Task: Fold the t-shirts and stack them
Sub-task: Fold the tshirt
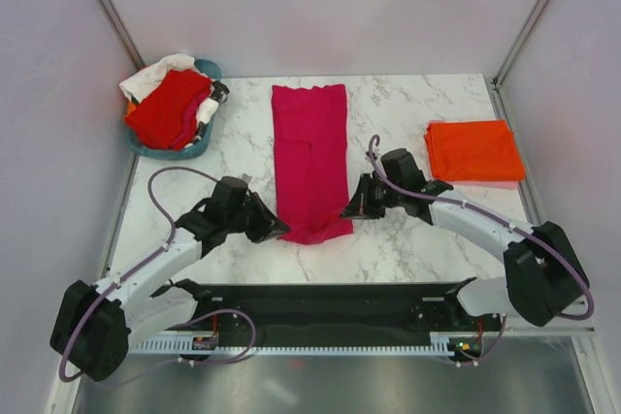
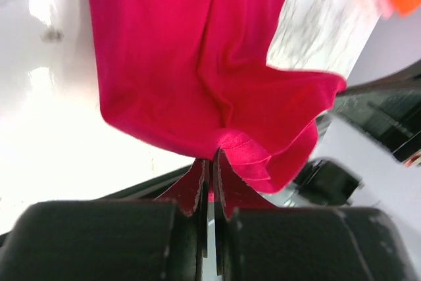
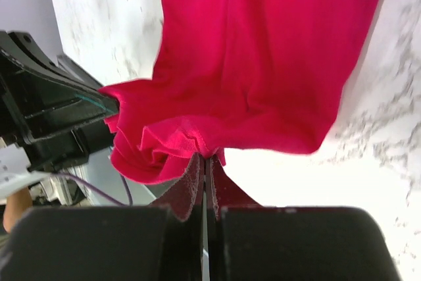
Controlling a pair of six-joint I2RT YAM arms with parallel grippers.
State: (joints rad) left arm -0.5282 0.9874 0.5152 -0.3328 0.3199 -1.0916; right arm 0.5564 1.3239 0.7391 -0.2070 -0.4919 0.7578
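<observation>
Right now the pink t-shirt [image 1: 309,157] lies at the centre of the top view as a long narrow strip on the table [image 1: 417,239]. Its sides are folded in, and it runs from the upper middle of the frame down toward the arms.

The left gripper [image 2: 210,162] is clenched on the lower left corner of the strip, and the right gripper [image 3: 205,162] is clenched on the lower right corner. Each has a pinch of hem between its closed fingers. Between the two grips the cloth sags and bunches in loose folds.

The shirt looks light and limp. It will likely drape from wherever it is held, and it cannot be pushed into place. These two corners seem the right hold for bringing the lower end up over the upper end, provided each pinch has caught every layer. A missed inner layer could slide out and spoil the fold.

The orange t-shirt [image 1: 473,150] lies folded at the right of the frame. The red t-shirt [image 1: 170,109] and the white t-shirt [image 1: 153,77] are heaped in the basket [image 1: 146,149] at the upper left.
</observation>
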